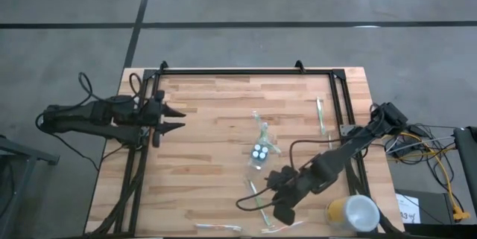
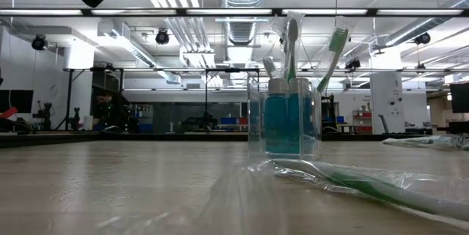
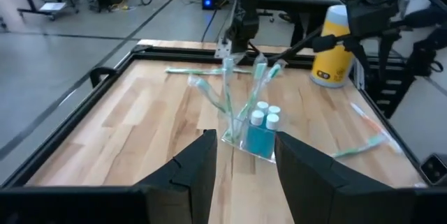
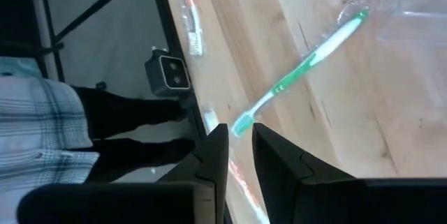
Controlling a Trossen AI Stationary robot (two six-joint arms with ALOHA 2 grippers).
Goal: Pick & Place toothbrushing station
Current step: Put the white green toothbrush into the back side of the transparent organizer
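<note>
A small clear cup (image 1: 259, 155) stands on its base mid-table. It holds blue tubes with white caps (image 3: 265, 116) and upright toothbrushes (image 2: 293, 41). A green-and-white wrapped toothbrush (image 4: 314, 56) lies on the wood near the cup. My right gripper (image 4: 240, 147) is well above it, on the table's near right (image 1: 270, 194), its fingers closed to a narrow gap. My left gripper (image 3: 244, 161) is open and empty at the table's left edge (image 1: 177, 118), pointing toward the cup. My right gripper points toward the toothbrush's free end (image 4: 241, 123), coming along the brush's length from that end. The brush lies flat on the table toward the cup. Neither pad touches it.
A yellow cup with a white top (image 1: 352, 213) stands at the near right corner. More wrapped toothbrushes lie at the far right (image 1: 320, 116) and along the near edge (image 1: 218, 227). A black frame (image 1: 246, 71) rims the table. A person (image 4: 42, 112) stands beside it.
</note>
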